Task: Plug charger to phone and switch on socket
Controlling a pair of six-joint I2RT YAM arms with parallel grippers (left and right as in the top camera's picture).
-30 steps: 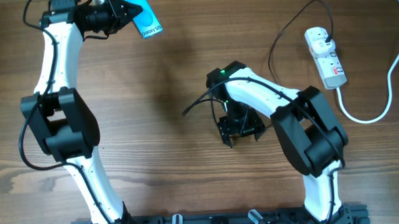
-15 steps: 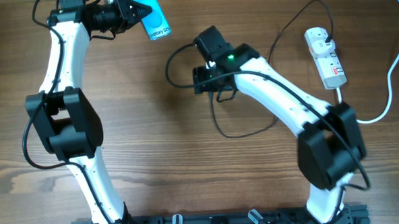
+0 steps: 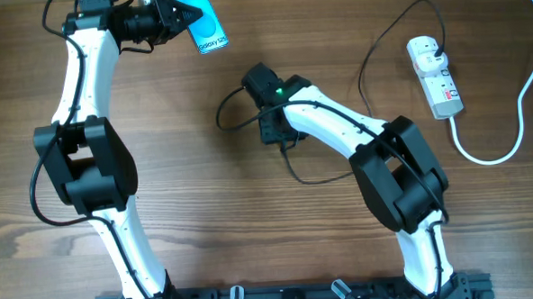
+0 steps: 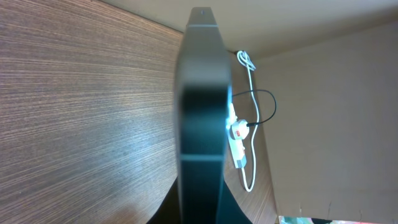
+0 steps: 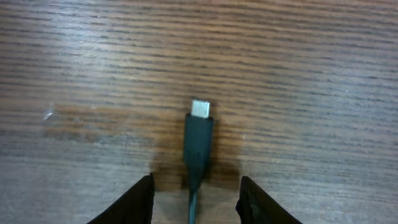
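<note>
My left gripper (image 3: 172, 17) is shut on the phone (image 3: 205, 30) and holds it off the table at the far left; its teal screen faces up. In the left wrist view the phone (image 4: 202, 112) shows edge-on as a dark slab. My right gripper (image 3: 270, 129) is open, low over mid-table. In the right wrist view its fingers (image 5: 196, 180) straddle the charger's black connector (image 5: 199, 140), which lies flat with its metal tip pointing away. The black cable (image 3: 317, 180) loops back to the white plug (image 3: 422, 48) in the socket (image 3: 435, 77).
The socket's thick white cord (image 3: 492, 158) curls along the right edge of the table. The socket also shows far off in the left wrist view (image 4: 238, 134). The rest is bare brown wood.
My right arm swung up and left from mid-table, and now sits a little lower and further left over the connector. The left arm shifted the phone slightly right early on.
</note>
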